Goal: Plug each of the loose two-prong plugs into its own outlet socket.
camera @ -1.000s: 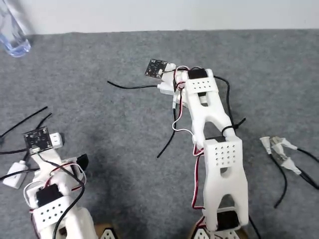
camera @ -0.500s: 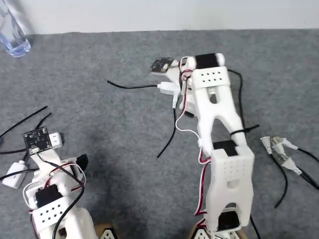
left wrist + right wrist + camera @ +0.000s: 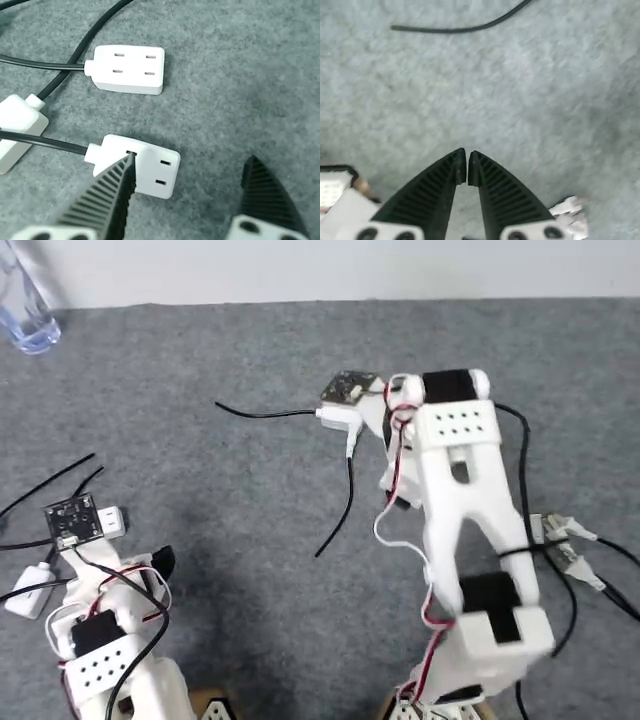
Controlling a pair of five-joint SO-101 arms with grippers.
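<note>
So far only one plug looks plugged in: on the grey worktop [image 3: 180, 350], both sockets under the left arm show bare slots. The near socket [image 3: 145, 167] lies flat beneath the left tool [image 3: 187, 182], which hangs wide open above it and holds nothing. One finger's tip overlaps the socket's edge in the wrist view, though whether it touches cannot be told. The far socket [image 3: 127, 70] lies just beyond, apart from the first. Each rests slot-face up, its long axis in line with its black cord, which leaves from one short end. The two bodies lie roughly parallel. A third white block [image 3: 15, 127] with a cord sits beside them; plug or socket, it is hard to say.

Across the worktop, a white socket with a plug [image 3: 335, 418] pushed into it lies flat by the right arm's wrist. Its long axis points toward the left arm's side, and its cord [image 3: 260, 416] trails off that way; the prongs cannot be made out. The right tool [image 3: 467, 162] is closed tip to tip on nothing, over bare worktop. A bunch of plugs [image 3: 560, 538] lies on the outer side of that arm's forearm. By this evidence every other plug has yet to be picked up, turned prongs-first toward a socket's slots and pushed home.
</note>
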